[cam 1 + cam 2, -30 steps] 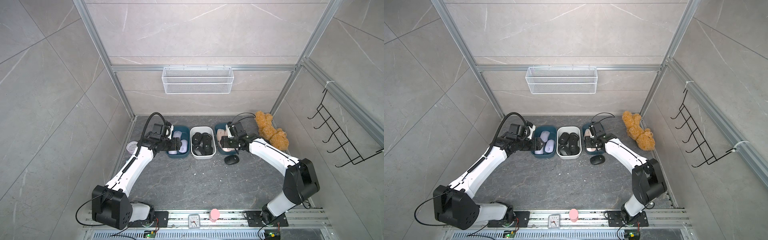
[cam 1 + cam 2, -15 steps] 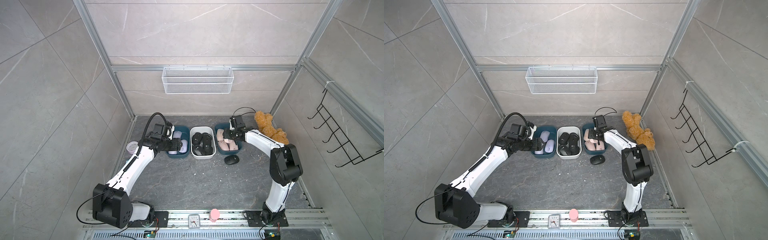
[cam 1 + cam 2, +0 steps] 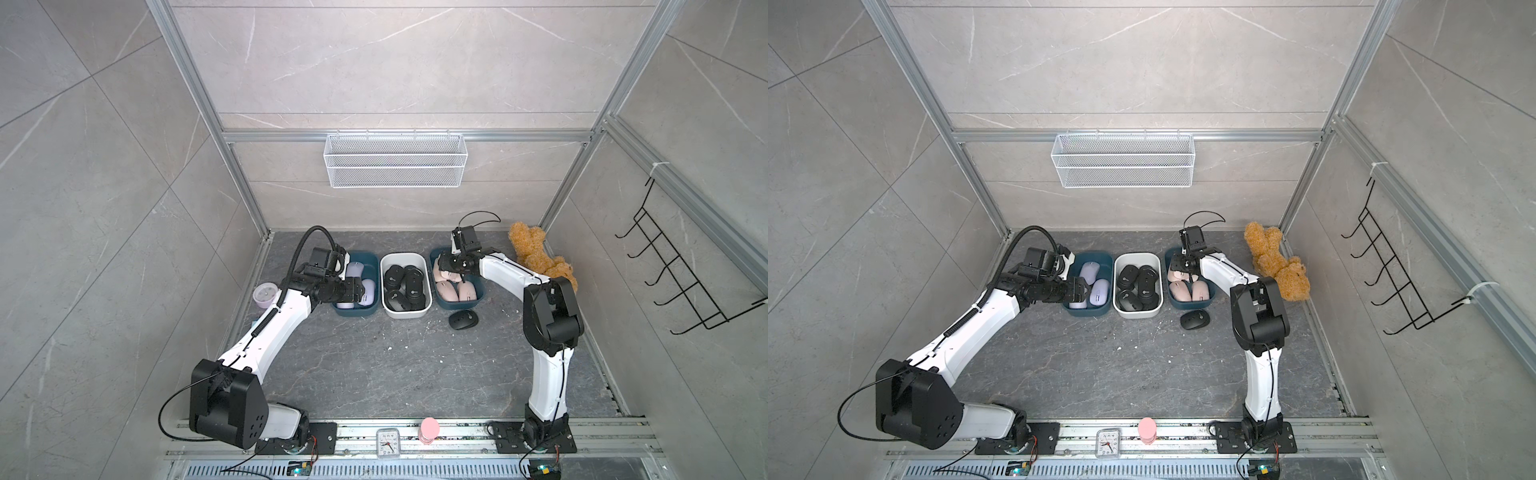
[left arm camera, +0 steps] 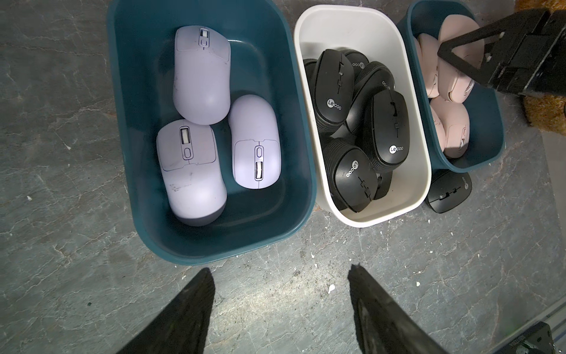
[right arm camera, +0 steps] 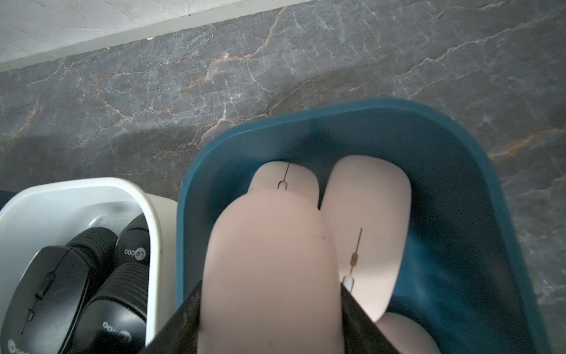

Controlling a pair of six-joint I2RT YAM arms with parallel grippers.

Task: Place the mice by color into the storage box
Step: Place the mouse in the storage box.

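Room: grey marble-look walls in an aluminium frame close in a dark grey stone surface (image 3: 374,374); a white wire basket (image 3: 395,160) hangs on the far wall.
Far left: a round lilac object (image 3: 264,294) sits on the surface close to the left wall.
Left claw (image 4: 280,275): released, with nothing between its fingers; it hovers at the left side of the left teal box, apart from the mice.
Left teal box (image 4: 122,92): leftmost of three boxes in a row at the far side; three lilac mice (image 4: 202,73) lie flat in it, close together.
White box (image 4: 410,92): the middle one, just beside the left teal box; it holds a heap of black mice (image 4: 332,92), several overlapping.
Near rail: a white clock (image 3: 387,444) and a pink object (image 3: 429,430) stand side by side at the near edge.
Right claw (image 5: 271,306): grasping the held pink mouse (image 5: 269,245) by its sides, above the far-left part of the right teal box.
Right teal box (image 5: 459,159): rightmost of the row; more pink mice (image 5: 367,214) lie in it under the held one.
Loose black mouse (image 3: 462,320): flat on the surface, just on the near side of the right teal box, outside every box.
Teddy bear (image 3: 540,257): brown, lying in the far right corner.
Right wall: a black hook rack (image 3: 681,274) hangs there.
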